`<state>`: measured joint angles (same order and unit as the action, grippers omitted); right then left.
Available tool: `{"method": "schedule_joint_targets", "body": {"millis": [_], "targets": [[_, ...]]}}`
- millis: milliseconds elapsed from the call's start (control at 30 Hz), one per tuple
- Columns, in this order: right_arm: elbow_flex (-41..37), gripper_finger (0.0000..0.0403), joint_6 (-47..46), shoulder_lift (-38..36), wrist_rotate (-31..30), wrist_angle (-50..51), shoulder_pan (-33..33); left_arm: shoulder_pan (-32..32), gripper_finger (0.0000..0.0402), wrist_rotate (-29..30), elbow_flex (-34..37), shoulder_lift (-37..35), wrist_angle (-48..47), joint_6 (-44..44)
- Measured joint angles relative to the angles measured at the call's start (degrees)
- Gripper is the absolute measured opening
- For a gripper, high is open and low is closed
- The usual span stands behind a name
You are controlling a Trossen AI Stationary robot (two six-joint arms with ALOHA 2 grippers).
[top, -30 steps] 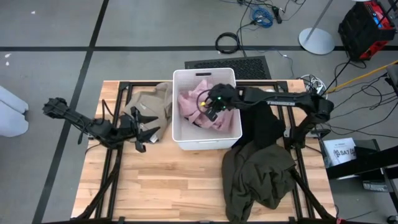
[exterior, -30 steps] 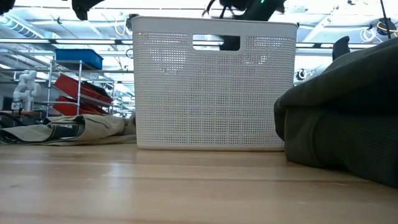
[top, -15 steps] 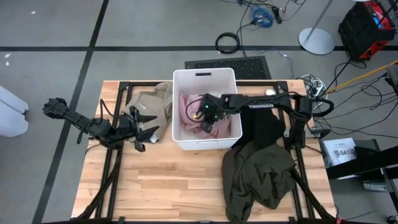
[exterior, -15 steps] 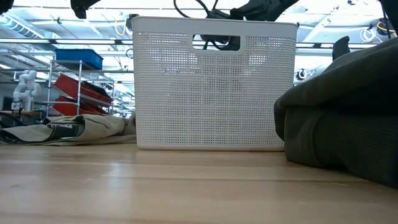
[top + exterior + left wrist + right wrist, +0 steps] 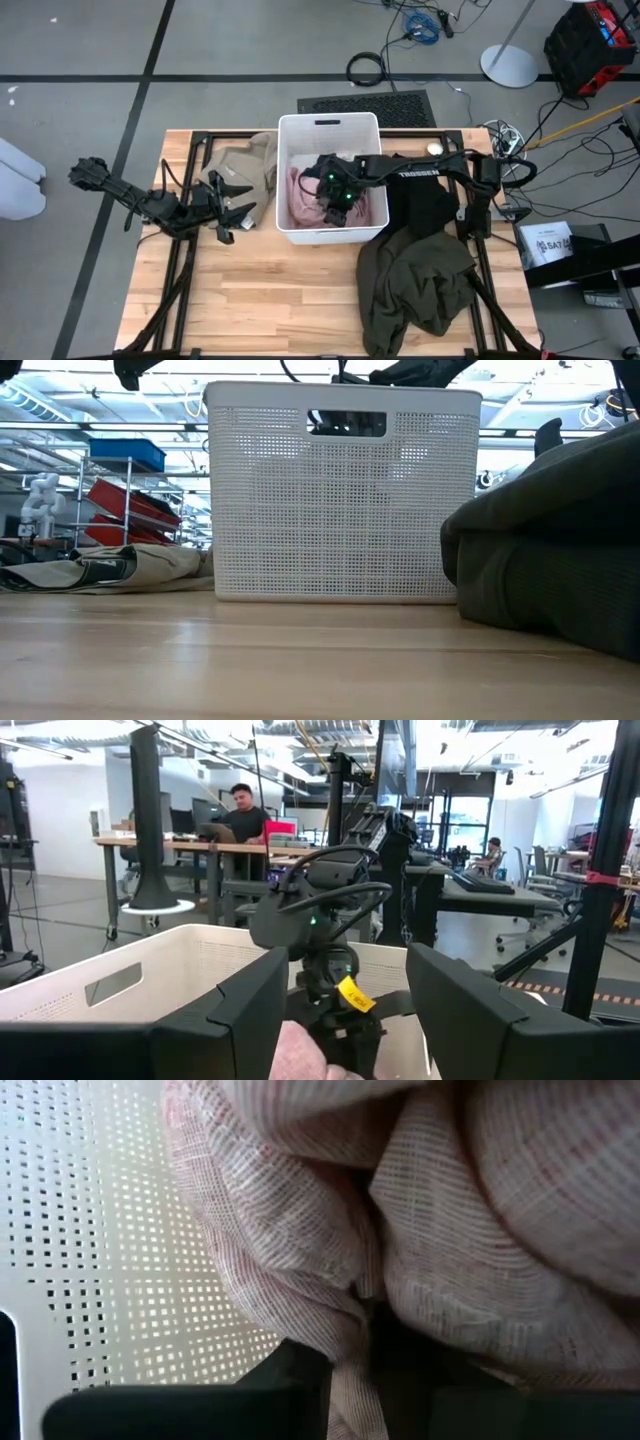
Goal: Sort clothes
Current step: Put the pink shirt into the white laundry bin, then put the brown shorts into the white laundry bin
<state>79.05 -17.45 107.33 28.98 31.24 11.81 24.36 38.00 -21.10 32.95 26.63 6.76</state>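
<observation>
1. One fold of the pink garment [image 5: 340, 1340] sits between the fingers of my right tool [image 5: 335, 203], down in the white bin [image 5: 292, 130]; they look barely parted, so it may snag when I lift.
2. My left tool [image 5: 222, 212] waits open near the tan garment [image 5: 245, 160].
3. The olive garment [image 5: 415, 280] lies on the tabletop [image 5: 270, 300] by the bin; my arm could drag it.

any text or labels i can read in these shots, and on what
"TROSSEN": white lettering along the right arm in the high view.
White box by the table's right edge: dark print on its label, too small to read.
Yellow tag on the right end effector in the left wrist view: no legible marks.
White bin, pink garment, olive garment: no text visible.
</observation>
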Motion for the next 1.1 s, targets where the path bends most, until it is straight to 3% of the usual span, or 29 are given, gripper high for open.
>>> {"method": "schedule_joint_targets", "body": {"millis": [133, 367, 500, 633, 900, 1100], "targets": [[0.1, 0.0055, 0.1, -0.7, -0.7, 0.1, 0.5, 0.0, 0.0215, 0.0, 0.0, 0.0, -0.1, 0.0], [5.2, 0.0056, 3.7, -1.2, -10.6, 2.8, 0.7, 0.0, 0.0215, 0.0, 0.0, 0.0, -0.2, 0.0], [9.0, 0.0066, 2.5, -1.2, -10.4, 6.5, 0.7, 0.0, 0.0215, 0.0, 0.0, 0.0, -0.2, 0.0], [13.0, 0.011, 2.0, -1.2, -10.5, 11.7, 0.7, 0.0, 0.0215, 0.0, 0.0, 0.0, -0.2, 0.0], [19.4, 0.0249, 4.0, -1.2, -10.7, 17.3, 0.9, 0.0, 0.0215, 0.2, 0.0, 0.0, -0.3, 0.0], [25.6, 0.0288, 5.5, -1.2, -12.1, 25.5, 2.5, 0.0, 0.0215, 9.1, 0.0, -0.1, -4.9, -0.6]]}}
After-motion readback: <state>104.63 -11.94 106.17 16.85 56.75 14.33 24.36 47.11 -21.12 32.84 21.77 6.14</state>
